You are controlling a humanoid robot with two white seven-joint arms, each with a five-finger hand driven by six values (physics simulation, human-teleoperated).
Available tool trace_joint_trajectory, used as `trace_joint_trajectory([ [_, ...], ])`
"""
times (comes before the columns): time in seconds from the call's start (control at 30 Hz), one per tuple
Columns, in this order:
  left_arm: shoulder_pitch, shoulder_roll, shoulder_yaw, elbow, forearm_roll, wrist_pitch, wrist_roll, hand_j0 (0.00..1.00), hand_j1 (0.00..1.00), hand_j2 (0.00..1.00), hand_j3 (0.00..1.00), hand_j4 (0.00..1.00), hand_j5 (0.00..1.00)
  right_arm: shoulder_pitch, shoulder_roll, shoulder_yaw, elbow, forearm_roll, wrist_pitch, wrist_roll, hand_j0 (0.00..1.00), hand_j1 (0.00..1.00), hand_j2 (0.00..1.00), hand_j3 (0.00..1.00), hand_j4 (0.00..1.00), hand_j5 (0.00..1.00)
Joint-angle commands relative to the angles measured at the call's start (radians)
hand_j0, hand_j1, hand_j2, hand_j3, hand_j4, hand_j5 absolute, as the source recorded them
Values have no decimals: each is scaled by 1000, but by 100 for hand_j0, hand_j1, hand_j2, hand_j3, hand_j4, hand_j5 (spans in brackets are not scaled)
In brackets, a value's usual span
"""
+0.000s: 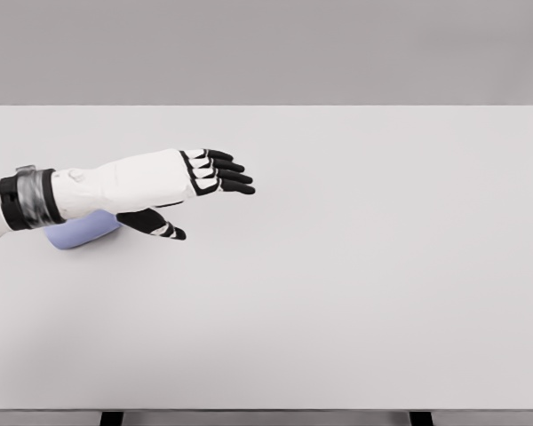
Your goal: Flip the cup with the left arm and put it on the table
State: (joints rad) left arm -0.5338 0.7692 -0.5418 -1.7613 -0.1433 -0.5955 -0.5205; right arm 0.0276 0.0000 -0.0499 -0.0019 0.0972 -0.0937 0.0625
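Plainly: left hand open above the lying cup

Only the left hand (215, 173) shows, a white five-finger hand with black fingertips at the end of a white arm (115, 186) that comes in from the picture's left edge. Its four fingers (231, 177) reach straight out toward the right, lying close side by side, while the thumb (155, 224) hangs separately below and in front of the palm. The fingers are extended and relaxed, and they close around nothing.

Beneath the forearm, partly hidden by it, lies the pale lavender-blue cup (82, 231), resting on its side on the plain white tabletop (355, 284). Just its lower rounded edge peeks out under the arm, with the thumb just to the right of it. Whether the thumb touches the cup cannot be told. The fingertips point away from the cup, past it to the right.

A dark grey band (31, 200) wraps the arm left of the cup, near the picture's edge.
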Motion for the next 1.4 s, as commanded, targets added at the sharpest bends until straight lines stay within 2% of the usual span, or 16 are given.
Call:
trace_joint_trajectory([
  [0.0, 0, -2, 0, -1, 7, 2, -1, 100, 100, 100, 100, 100, 100, 0, 0, 1, 0, -1, 0, 0, 100, 100, 100, 100, 100, 100],
  [0.17, -9, 10, 20, 2, -1, -9, -4, 100, 100, 100, 100, 100, 100, -2, 0, 1, -1, -1, 0, 0, 100, 100, 100, 100, 100, 100],
  [0.27, -12, 10, 86, 2, -1, -15, -61, 100, 100, 100, 100, 100, 100, -2, 0, 1, -1, -1, 0, 0, 100, 100, 100, 100, 100, 100],
  [0.3, -6, 10, 175, 8, -2, -15, -90, 100, 100, 100, 100, 100, 100, -2, 0, 1, 0, -1, 0, 0, 100, 100, 100, 100, 100, 100],
  [0.33, -17, 21, 195, 16, -4, 5, -90, 100, 100, 100, 100, 100, 100, -2, 0, 1, 0, -1, 0, 0, 100, 100, 100, 100, 100, 100],
  [0.43, -51, 294, 129, 43, -2, 26, -35, 100, 100, 100, 100, 100, 100, -2, 0, 1, 0, -1, 0, 0, 100, 100, 100, 100, 100, 100],
  [0.57, -60, 443, 92, 22, 14, -15, -30, 100, 100, 100, 100, 100, 100, -2, 0, 1, 0, -1, 0, 0, 100, 100, 100, 100, 100, 100],
  [0.63, -58, 472, 23, 20, 287, 23, -38, 100, 100, 100, 100, 100, 100, -2, 0, 1, -1, -1, 0, -1, 100, 100, 100, 100, 100, 100],
  [0.7, -107, 496, 14, 0, 428, 330, -38, 100, 100, 100, 100, 100, 100, -2, 0, 1, 0, -1, 0, 0, 100, 100, 100, 100, 100, 100],
  [0.77, -179, 495, 11, 5, 651, 696, -47, 100, 100, 100, 100, 100, 100, -2, 0, 1, -1, -1, 0, 0, 100, 100, 100, 100, 100, 100],
  [0.8, -192, 496, 11, 10, 724, 766, -46, 100, 100, 100, 100, 100, 100, -2, 0, 1, 0, -1, 0, -1, 100, 100, 100, 100, 100, 100],
  [0.93, -189, 478, -102, 0, 766, 787, -35, 100, 100, 100, 100, 100, 100, -2, 0, 1, -1, -1, 0, -1, 100, 100, 100, 100, 100, 100],
  [1.0, -184, 430, -162, 2, 818, 799, 62, 100, 100, 100, 100, 100, 100, -2, 0, 1, -1, -1, 0, 0, 100, 100, 100, 100, 100, 100],
  [1.13, -118, 344, -198, 0, 820, 934, 500, 100, 100, 100, 100, 100, 100, -2, 0, 1, 0, -1, 0, 0, 100, 100, 100, 100, 100, 100],
  [1.2, -74, 349, -199, -1, 812, 930, 536, 100, 100, 100, 100, 100, 100, -2, 0, 1, -1, -1, 0, 0, 100, 100, 100, 100, 100, 100],
  [1.37, -72, 352, -224, -3, 742, 944, 531, 100, 100, 100, 100, 100, 100, -2, 0, 1, 0, -1, 0, 0, 100, 100, 100, 100, 100, 100],
])
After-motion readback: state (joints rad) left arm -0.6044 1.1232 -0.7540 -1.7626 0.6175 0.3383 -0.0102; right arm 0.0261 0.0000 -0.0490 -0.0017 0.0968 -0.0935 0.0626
